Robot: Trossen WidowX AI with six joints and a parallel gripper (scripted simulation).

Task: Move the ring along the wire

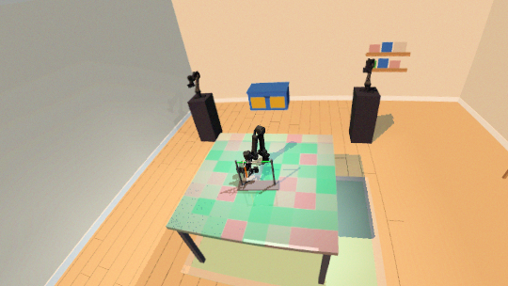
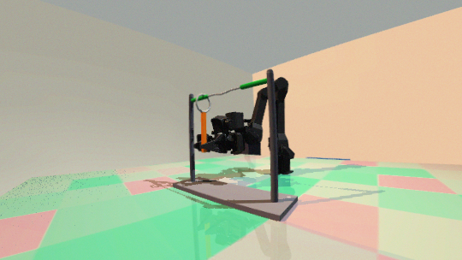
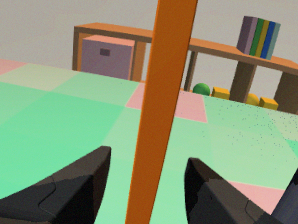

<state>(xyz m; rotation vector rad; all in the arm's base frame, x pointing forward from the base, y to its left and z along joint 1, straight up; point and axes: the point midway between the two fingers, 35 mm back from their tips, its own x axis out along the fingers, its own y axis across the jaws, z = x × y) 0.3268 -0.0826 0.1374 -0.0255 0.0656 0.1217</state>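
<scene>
The ring (image 2: pixel 210 105) hangs around the green part (image 2: pixel 206 97) of the wire next to the left post (image 2: pixel 192 162) in the exterior view. Its orange handle (image 2: pixel 204 128) (image 3: pixel 170 55) (image 1: pixel 246 172) hangs down, nearly upright. The gripper (image 2: pixel 203 145) (image 3: pixel 150 155) is open around the handle's lower part. In the wrist view the handle stands between the two fingers, with a gap showing on each side. The thin grey wire (image 2: pixel 227 91) runs above the gripper to the other green part (image 2: pixel 253 84) at the right post (image 2: pixel 272 141).
The posts stand on a grey base plate (image 2: pixel 222 194) on the checkered table (image 1: pixel 207 206). A dark post (image 3: pixel 289 205) shows at the wrist view's lower right edge, beside the right finger. The arm reaches in from behind the frame, below the wire.
</scene>
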